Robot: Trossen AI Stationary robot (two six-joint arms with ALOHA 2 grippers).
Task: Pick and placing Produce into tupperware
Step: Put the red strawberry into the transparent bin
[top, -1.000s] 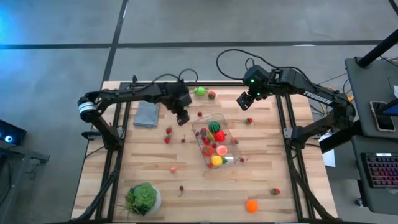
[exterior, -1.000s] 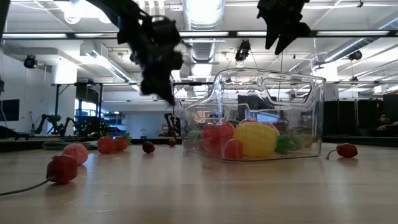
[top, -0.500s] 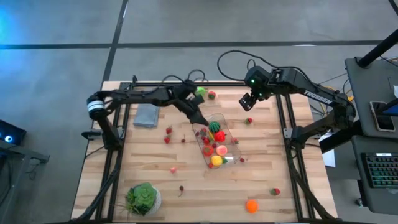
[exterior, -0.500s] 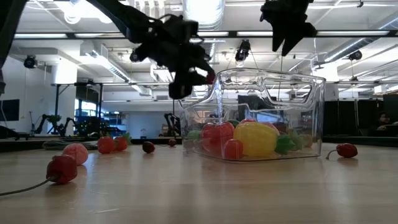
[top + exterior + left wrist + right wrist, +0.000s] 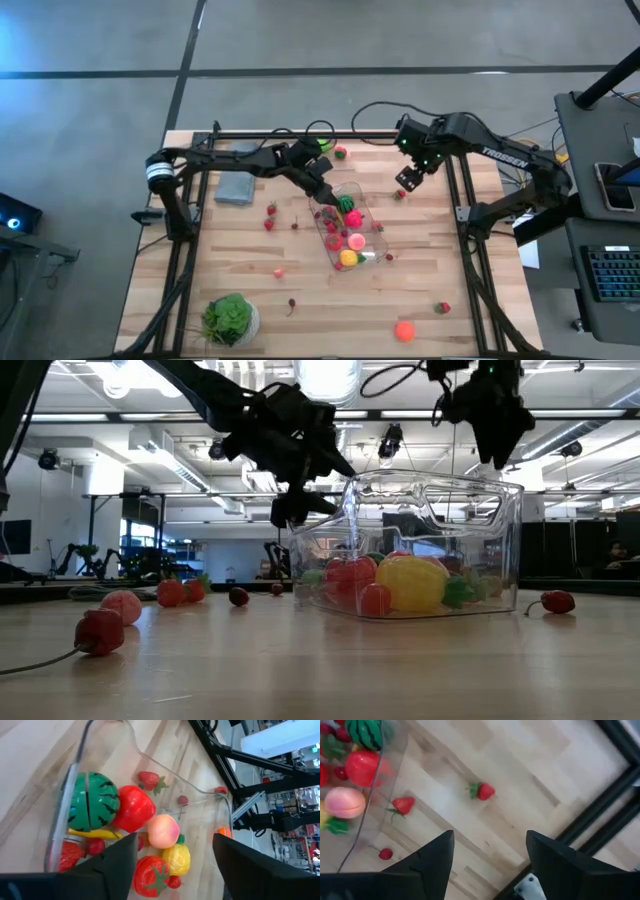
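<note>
Clear tupperware (image 5: 345,232), mid-table, as landmark. Left gripper (image 5: 322,191): jaws spread, empty, poised over the tub's far end above the striped melon (image 5: 92,802), red tomato (image 5: 132,809) and peach (image 5: 163,832) inside. Right gripper (image 5: 410,180): jaws spread, empty, beyond the tub's far right corner, above a loose strawberry (image 5: 483,791) on the table (image 5: 230,270).

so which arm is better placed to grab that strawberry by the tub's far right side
Right. Its gripper hangs open over the strawberry, which lies loose on the table outside the tub. The left gripper is open over the tub's inside.
</note>
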